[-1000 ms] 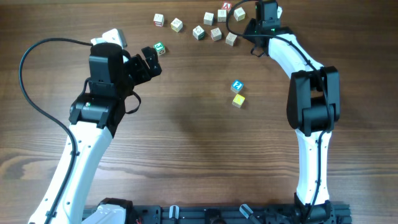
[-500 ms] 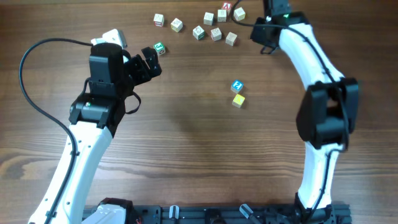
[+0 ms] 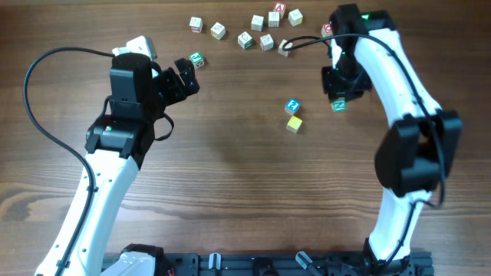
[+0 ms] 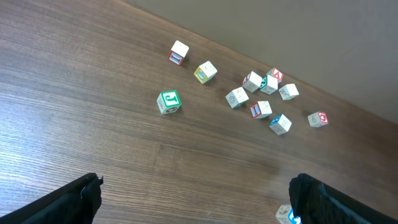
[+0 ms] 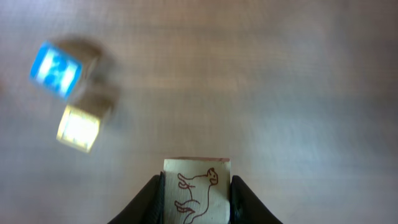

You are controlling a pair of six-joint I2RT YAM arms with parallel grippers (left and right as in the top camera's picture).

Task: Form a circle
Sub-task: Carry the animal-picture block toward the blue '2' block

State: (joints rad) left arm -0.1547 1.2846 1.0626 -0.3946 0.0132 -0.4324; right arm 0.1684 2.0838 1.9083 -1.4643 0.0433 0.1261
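The desk [image 3: 230, 176] is a broad sheet of dark brown wood with a long grain, matte and flat, so small blocks sit where they are put and do not roll. The right arm [image 3: 399, 84], white shells between black joints, bends in from the near edge and reaches towards the middle right of the desk, which looks like the spot chosen for the circle. The left arm [image 3: 115, 153], of the same build with a black cable looping off it, stands back on the left. The left tool [image 4: 199, 208] has its jaws spread as wide as they go with nothing between them, looking out over a green-faced cube [image 4: 168, 101], probably ready for a pick. The right tool [image 5: 197, 186] is closed part way, its black fingers pressing the two side faces of a cream cube [image 5: 198, 198], whose pale wood shows an animal drawn in red-brown line. It is carried just right of the blue-faced cube [image 3: 291, 106] and the yellow cube [image 3: 294, 123], which lie just beside each other; whether it touches the desk I cannot tell. With only these few gathered, no ring is formed yet. The scattered cubes [image 3: 257, 23] along the far edge are square-cornered wood with printed faces, easy to pinch.
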